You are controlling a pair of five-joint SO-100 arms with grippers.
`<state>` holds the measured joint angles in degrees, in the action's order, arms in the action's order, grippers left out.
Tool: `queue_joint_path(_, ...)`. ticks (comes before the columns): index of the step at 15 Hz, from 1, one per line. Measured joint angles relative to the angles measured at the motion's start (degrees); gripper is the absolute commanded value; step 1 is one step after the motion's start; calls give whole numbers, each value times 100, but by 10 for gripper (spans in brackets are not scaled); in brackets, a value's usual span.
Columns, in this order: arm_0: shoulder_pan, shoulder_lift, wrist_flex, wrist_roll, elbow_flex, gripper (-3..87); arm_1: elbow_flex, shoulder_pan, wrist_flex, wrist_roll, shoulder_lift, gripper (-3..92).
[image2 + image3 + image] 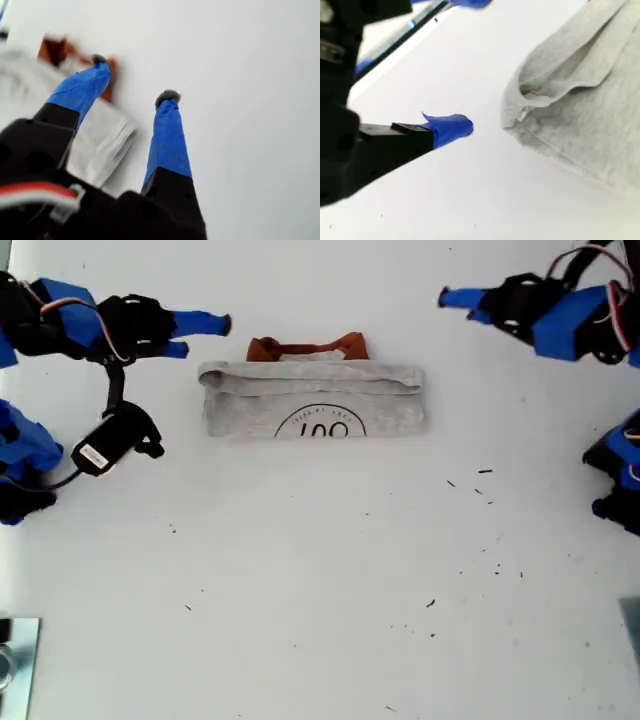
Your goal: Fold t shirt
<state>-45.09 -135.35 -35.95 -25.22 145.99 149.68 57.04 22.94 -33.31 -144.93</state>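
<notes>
Where both claws hang empty, one folded t shirt [312, 405].

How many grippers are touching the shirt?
0. My first gripper hangs off the shirt at the exterior view's right; my second gripper at its left.

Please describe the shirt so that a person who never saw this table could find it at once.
On the white table, look at the far middle in the exterior view, between the two blue arms. The t shirt lies there folded into a grey band. Rust-orange cloth shows at its far edge and a black round print at its near edge.
</notes>
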Motion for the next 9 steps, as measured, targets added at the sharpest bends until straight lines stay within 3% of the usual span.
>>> queue_joint_path(2,-246,-1740,-9,141,967,101,229,343,1582,-237,-1424,216)
queue_joint_path(4,149,-3296,-510,281,1679,42,844,229,3041,-281,-3199,216)
queue_joint_path(5,765,-4192,-729,633,2232,-2,1336,0,3700,-193,-4324,206)
queue_joint_path(7,2057,-6381,-1354,1512,3542,-2,1837,-826,4799,290,-5370,167)
queue_joint_path(9,3059,-6943,-1758,2004,3876,29,2285,-1793,4922,1063,-5528,137)
